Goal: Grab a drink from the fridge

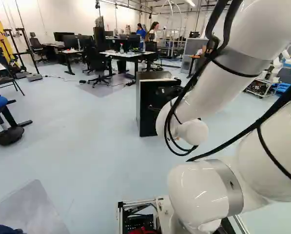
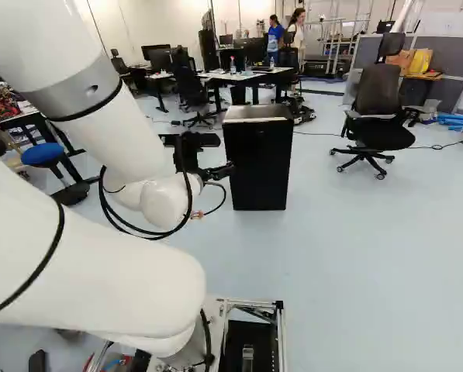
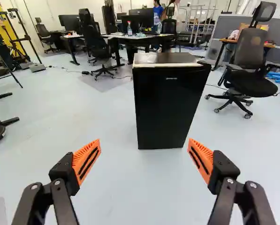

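To the left of the fridge in the right base view shows the black gripper [image 2: 214, 172], ahead of the white arm. The small black fridge [image 2: 258, 159] stands upright on the floor with its door closed. Seen from the wrist, the gripper [image 3: 143, 157] is open, its orange pads wide apart with nothing between them. The fridge [image 3: 168, 105] stands ahead of the gripper, roughly centred between the two fingers and apart from them. No drink is visible at the fridge or in the gripper.
An office chair [image 3: 247, 70] is beyond the fridge on one side. Behind stand desks [image 3: 144, 38] with monitors and more chairs. A blue stool [image 2: 43, 153] is at the left of the right base view. Cables run along the floor.
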### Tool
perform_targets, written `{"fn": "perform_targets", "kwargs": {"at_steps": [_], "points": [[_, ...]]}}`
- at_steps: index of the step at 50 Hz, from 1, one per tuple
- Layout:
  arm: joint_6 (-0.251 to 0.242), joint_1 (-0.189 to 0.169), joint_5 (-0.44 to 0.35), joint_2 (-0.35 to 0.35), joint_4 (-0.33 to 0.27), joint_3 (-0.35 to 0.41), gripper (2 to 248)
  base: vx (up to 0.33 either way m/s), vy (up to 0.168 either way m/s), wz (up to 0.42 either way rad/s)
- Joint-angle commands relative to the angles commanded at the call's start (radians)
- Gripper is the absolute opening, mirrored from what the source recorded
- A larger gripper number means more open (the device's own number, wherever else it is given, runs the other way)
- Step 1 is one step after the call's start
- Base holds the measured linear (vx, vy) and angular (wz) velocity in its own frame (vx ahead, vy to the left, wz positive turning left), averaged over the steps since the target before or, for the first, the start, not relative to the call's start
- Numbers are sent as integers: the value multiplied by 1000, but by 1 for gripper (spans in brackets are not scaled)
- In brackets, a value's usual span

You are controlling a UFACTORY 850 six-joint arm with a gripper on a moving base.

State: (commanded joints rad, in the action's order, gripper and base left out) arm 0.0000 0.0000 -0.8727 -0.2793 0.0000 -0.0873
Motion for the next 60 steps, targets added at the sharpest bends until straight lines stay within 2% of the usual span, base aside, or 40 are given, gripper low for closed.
{"fn": "perform_targets", "kwargs": {"at_steps": [25, 60], "points": [[0, 0, 0, 0, 0, 0, 247, 81, 10, 1], [0, 0, 0, 0, 0, 0, 247, 140, 5, -9]]}}
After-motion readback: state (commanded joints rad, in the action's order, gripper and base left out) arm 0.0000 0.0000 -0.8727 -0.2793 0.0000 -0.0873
